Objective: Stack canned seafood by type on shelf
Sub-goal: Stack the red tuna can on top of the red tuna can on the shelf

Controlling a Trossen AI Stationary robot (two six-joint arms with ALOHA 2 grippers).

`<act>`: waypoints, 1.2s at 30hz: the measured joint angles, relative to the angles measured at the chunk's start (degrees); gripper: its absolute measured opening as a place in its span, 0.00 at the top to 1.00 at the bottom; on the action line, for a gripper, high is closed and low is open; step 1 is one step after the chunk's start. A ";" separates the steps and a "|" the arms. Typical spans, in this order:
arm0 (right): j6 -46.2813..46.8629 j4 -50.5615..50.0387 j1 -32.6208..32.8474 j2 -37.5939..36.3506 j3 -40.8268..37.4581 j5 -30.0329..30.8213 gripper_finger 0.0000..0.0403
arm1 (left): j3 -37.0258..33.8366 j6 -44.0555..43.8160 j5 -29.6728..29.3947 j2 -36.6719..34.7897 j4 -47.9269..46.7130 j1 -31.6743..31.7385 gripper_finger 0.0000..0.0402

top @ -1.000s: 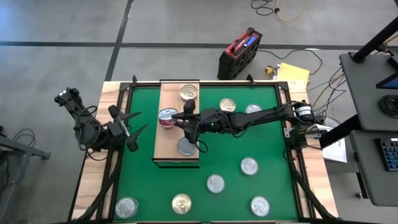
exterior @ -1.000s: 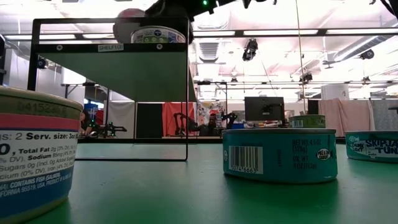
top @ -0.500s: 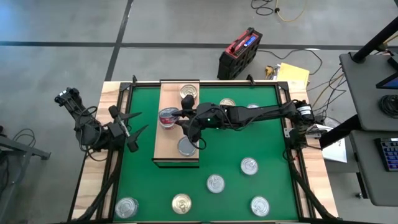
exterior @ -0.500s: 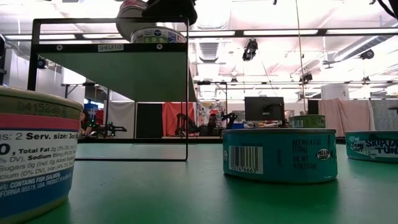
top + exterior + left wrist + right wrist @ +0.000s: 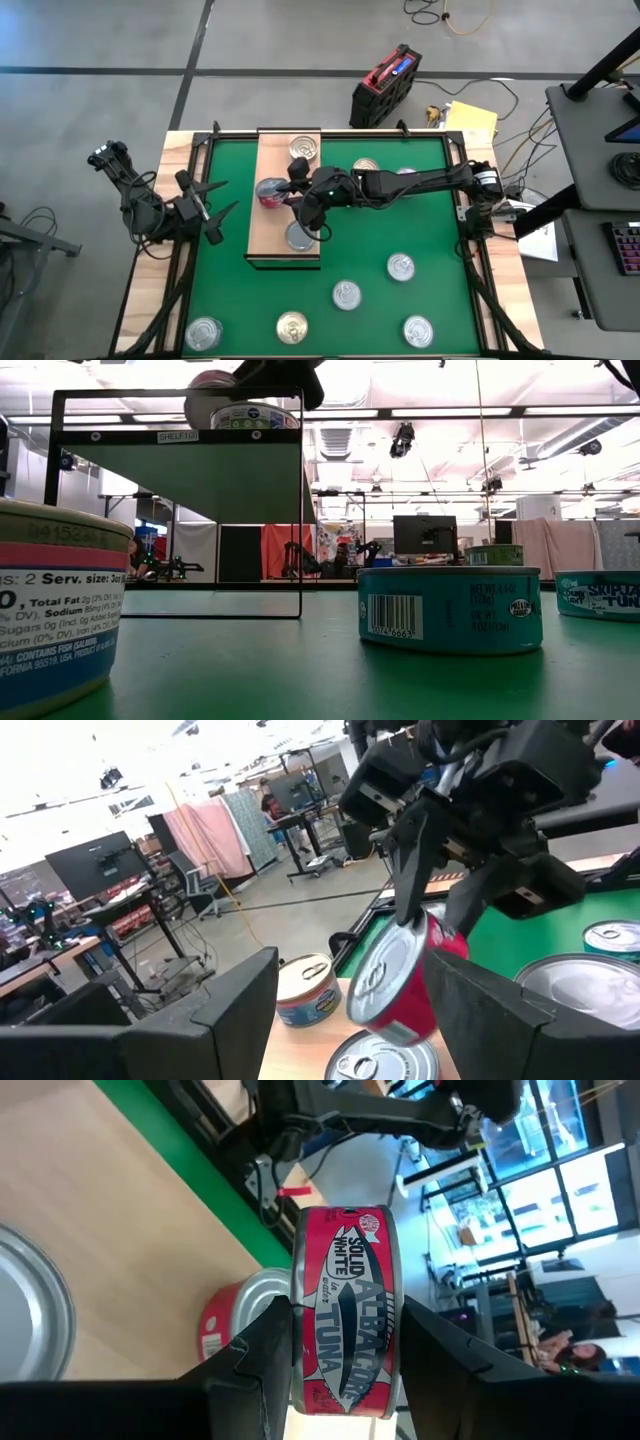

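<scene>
The right gripper (image 5: 285, 190) has its jaws clenched on a red-labelled round metal tuna tin (image 5: 345, 1320), tilted on edge above another red tin (image 5: 240, 1320) on the light wooden shelf board (image 5: 265, 235), toward nine o'clock on the green surface (image 5: 400, 230). The left gripper (image 5: 215, 210) waits beyond the nine o'clock edge, jaws released.

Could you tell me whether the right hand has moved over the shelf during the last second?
No. In the high view the right hand, holding the red tuna can, has stayed in about the same place over the shelf.
</scene>
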 joint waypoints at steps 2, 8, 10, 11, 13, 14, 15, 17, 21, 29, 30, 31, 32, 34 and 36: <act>-0.07 -0.09 0.00 0.00 -0.18 -0.07 0.66 | 0.00 -0.28 0.00 0.00 -0.13 0.02 0.42; 0.45 0.18 -0.38 0.00 -0.36 -1.53 0.66 | 0.00 -0.32 0.01 0.57 -0.16 0.00 0.42; 0.87 0.28 -0.84 0.00 -0.63 -2.84 0.66 | 0.00 -0.32 0.02 0.79 -0.15 0.00 0.42; 1.30 0.27 -1.12 0.00 -0.79 -3.35 0.66 | 0.00 -0.32 0.02 0.89 -0.15 0.00 0.42; 2.04 0.11 -1.58 0.02 -0.97 -3.57 0.66 | 0.00 -0.32 0.00 1.02 -0.15 0.00 0.42; 2.23 0.05 -1.81 0.00 -1.03 -3.63 0.66 | 0.00 -0.32 0.02 1.08 -0.15 0.00 0.42; 2.43 0.04 -2.05 0.00 -1.03 -3.78 0.66 | 0.00 -0.32 0.02 1.09 -0.15 0.00 0.42; 2.45 0.31 -2.56 0.00 -1.03 -4.10 0.66 | 0.00 -0.32 0.02 1.09 -0.17 0.01 0.42; 2.96 0.25 -3.27 0.00 -1.05 -5.28 0.66 | 0.00 -0.32 0.02 1.09 -0.15 0.00 0.42; 3.80 0.76 -3.86 0.00 -1.09 -7.94 0.66 | 0.00 -0.32 0.02 1.07 -0.15 0.02 0.42; 4.20 0.85 -3.99 0.10 -1.13 -8.63 0.66 | 0.00 -0.32 0.02 1.07 -0.15 0.00 0.42; 4.60 1.41 -4.02 0.48 -1.14 -9.09 0.66 | 0.00 -0.32 0.02 1.07 -0.15 0.02 0.42; 4.64 2.13 -4.03 0.64 -1.14 -9.16 0.66 | 0.00 -0.32 0.02 1.07 -0.17 0.00 0.42; 4.20 2.64 -4.07 1.61 -1.16 -9.14 0.66 | 0.00 -0.45 0.02 1.11 -0.16 0.01 0.42; 3.27 4.22 -4.06 2.65 -1.16 -8.70 0.66 | 0.00 -0.47 0.02 1.14 -0.17 0.02 0.42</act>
